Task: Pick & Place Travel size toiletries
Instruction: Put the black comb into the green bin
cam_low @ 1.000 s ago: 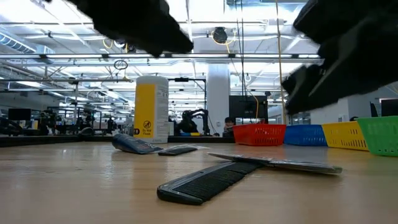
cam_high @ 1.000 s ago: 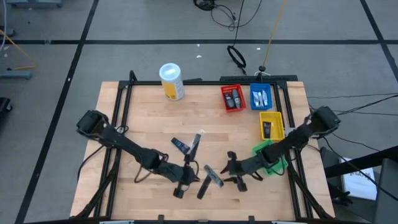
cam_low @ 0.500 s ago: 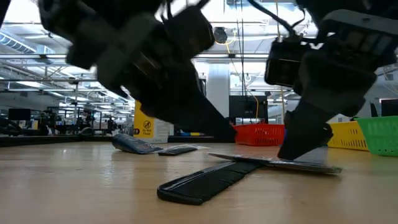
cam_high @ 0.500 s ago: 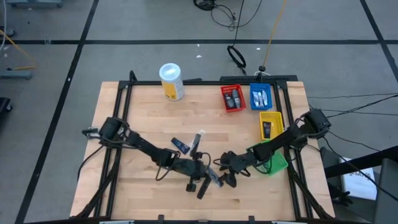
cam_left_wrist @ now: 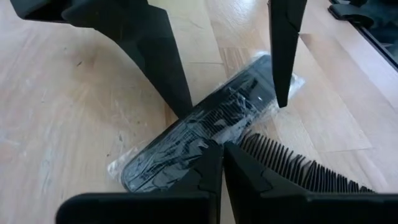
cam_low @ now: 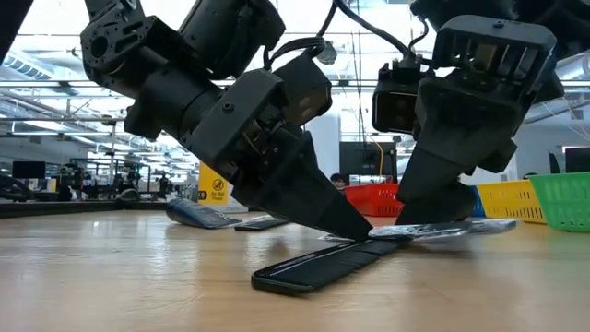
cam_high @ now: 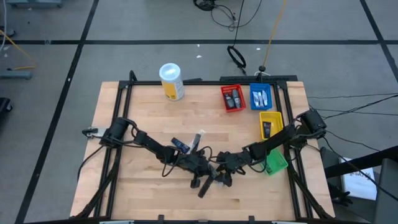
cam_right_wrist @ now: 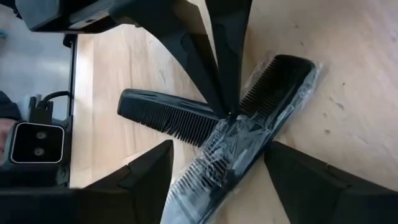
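Note:
A black comb in clear wrap (cam_left_wrist: pixel 205 118) lies across a bare black comb (cam_right_wrist: pixel 165 115) near the table's front middle. My left gripper (cam_left_wrist: pixel 221 152), shut, has its tips on the wrapped comb. My right gripper (cam_right_wrist: pixel 230 180) is open, and its fingers (cam_left_wrist: pixel 168 81) stand on either side of the same comb (cam_right_wrist: pixel 249 137), facing the left one. Two more toiletries (cam_high: pixel 180 145) (cam_high: pixel 196 140) lie flat just behind them. My left gripper has its shut fingertips (cam_right_wrist: pixel 229 106) set down on the wrapped comb's middle (cam_left_wrist: pixel 208 134), slanting down from the table's left. The comb lies on the table and over the bare comb (cam_low: pixel 313 267). My right gripper's fingers (cam_low: pixel 433 198) reach down beside the wrap; whether they touch it I cannot tell.
A white canister with a yellow label (cam_high: pixel 171 81) stands at the far left. At the right side stand a red bin (cam_high: pixel 233 98), a blue bin (cam_high: pixel 260 96), a yellow bin (cam_high: pixel 271 124) and a green bin (cam_high: pixel 275 162).
My left gripper has come down and toward the table's right onto the wrapped comb. My right gripper has moved toward the table's left, sunk and rolled, so that its fingers now straddle the same comb.

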{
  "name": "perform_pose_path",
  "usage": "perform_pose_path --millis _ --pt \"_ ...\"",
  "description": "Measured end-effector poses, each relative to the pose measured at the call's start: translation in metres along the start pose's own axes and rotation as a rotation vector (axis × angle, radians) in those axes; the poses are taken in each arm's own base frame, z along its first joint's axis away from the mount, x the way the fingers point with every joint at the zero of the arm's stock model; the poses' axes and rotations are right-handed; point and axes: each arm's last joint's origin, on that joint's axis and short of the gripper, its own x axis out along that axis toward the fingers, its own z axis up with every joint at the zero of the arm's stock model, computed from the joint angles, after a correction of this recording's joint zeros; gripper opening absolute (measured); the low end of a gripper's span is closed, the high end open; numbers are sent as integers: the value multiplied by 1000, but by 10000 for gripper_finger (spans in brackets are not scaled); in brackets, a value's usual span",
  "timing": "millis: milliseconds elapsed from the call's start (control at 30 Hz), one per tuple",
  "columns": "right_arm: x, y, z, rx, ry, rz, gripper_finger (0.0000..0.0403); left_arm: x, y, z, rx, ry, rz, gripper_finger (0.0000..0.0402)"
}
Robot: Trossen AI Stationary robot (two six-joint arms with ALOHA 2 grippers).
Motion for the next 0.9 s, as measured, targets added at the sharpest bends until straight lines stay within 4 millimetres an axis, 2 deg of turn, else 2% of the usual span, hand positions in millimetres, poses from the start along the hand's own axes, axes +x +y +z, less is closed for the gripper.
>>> perform_pose_path --millis 133,467,667,767,900 --pt "0 -1 0 -7 -23 -28 209 0 0 1 0 -18 23 21" --pt "-1 -3 1 -21 -87 -100 15 -5 -5 14 -8 -128 35 21" --pt "-15 11 -1 -42 -107 -115 4 -32 -21 41 25 -173 54 21" --pt "-29 20 -1 -49 -112 -122 2 -51 -29 50 37 -151 102 21" --pt "-58 34 -3 -51 -110 -140 1 -69 -39 55 94 -130 239 21"
